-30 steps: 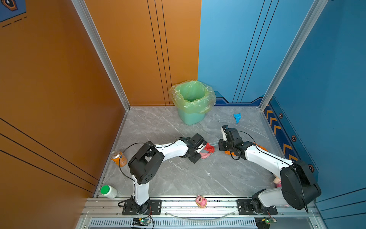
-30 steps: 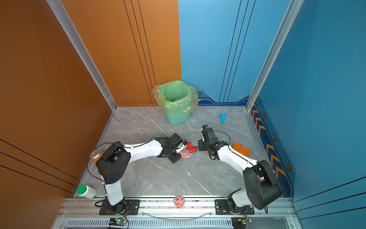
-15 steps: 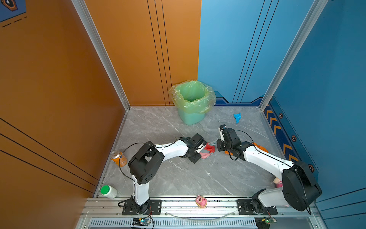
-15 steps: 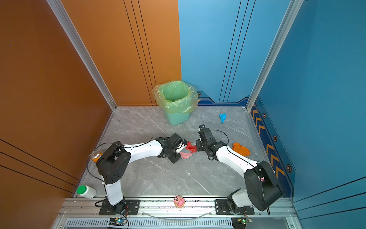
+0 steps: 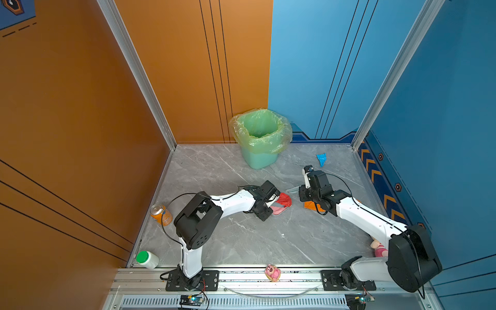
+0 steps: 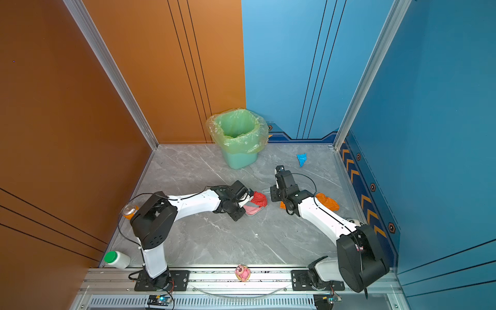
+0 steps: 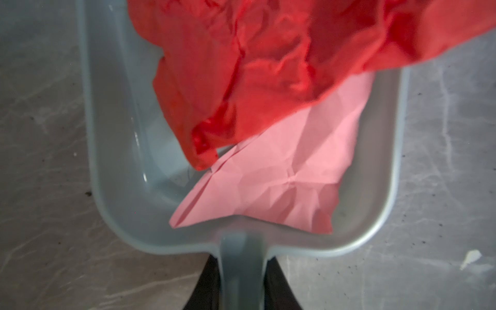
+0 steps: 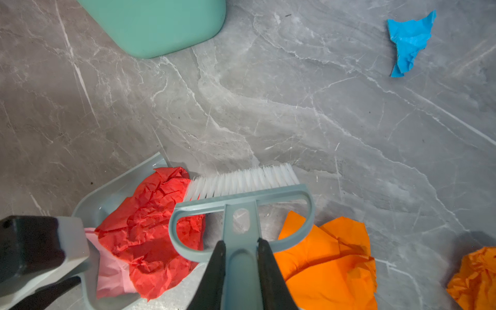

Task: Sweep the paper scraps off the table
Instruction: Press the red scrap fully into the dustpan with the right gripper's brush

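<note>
A crumpled red scrap (image 7: 268, 67) overlaps a flatter, creased pink scrap (image 7: 281, 182) in the smooth grey-blue plastic dustpan (image 7: 112, 161), mid-table (image 8: 295, 107). The left gripper (image 7: 240, 290) clamps its handle, and the right gripper (image 8: 240, 273) pinches the white-bristled brush (image 8: 241, 198). Orange scraps (image 8: 330, 257) lie at three o'clock of the dustpan, and a blue scrap (image 8: 410, 40) at one.

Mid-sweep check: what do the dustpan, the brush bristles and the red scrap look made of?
Dustpan: likely moulded plastic, pale grey-blue, smooth, glossy glints along its wall. Brush bristles: probably synthetic fibre, white, straight, evenly cut. Red scrap: matte paper, sharp creases and crumples.
</note>
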Tool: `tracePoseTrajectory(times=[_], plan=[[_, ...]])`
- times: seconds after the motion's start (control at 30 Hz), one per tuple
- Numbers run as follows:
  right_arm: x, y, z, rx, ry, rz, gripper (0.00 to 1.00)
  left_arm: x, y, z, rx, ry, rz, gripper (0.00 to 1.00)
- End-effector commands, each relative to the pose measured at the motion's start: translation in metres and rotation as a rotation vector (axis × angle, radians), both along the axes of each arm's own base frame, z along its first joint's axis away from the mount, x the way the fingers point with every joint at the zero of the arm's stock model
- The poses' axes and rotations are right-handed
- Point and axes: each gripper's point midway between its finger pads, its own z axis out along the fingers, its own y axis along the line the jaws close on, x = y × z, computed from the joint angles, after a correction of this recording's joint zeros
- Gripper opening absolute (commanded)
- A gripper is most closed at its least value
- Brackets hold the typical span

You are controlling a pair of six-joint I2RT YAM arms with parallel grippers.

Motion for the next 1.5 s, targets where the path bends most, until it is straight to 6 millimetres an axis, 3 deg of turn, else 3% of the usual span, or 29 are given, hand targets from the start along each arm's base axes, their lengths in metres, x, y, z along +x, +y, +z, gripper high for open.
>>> tracePoseTrajectory(times=[0.0, 0.17, 0.93, 1.1, 1.47], plan=[[-0.013, -0.010, -0.003, -0.065, 0.029, 0.003, 0.00, -0.007, 0.008, -0.016, 0.049, 0.040, -0.012, 0.00], [-0.022, -0.011, -0.004, -0.080, 0.047, 0.029, 0.00, -0.007, 0.008, -0.018, 0.051, 0.045, -0.014, 0.00], [-0.045, 0.061, -0.013, 0.131, 0.133, 0.289, 0.00, -0.004, -0.001, -0.013, 0.023, 0.046, -0.015, 0.00], [-0.039, 0.057, -0.006, 0.120, 0.096, 0.268, 0.00, -0.004, -0.001, -0.013, 0.022, 0.045, -0.015, 0.00], [-0.021, 0.014, 0.027, 0.099, -0.025, 0.125, 0.00, -0.002, -0.001, -0.014, 0.028, 0.040, -0.013, 0.00]])
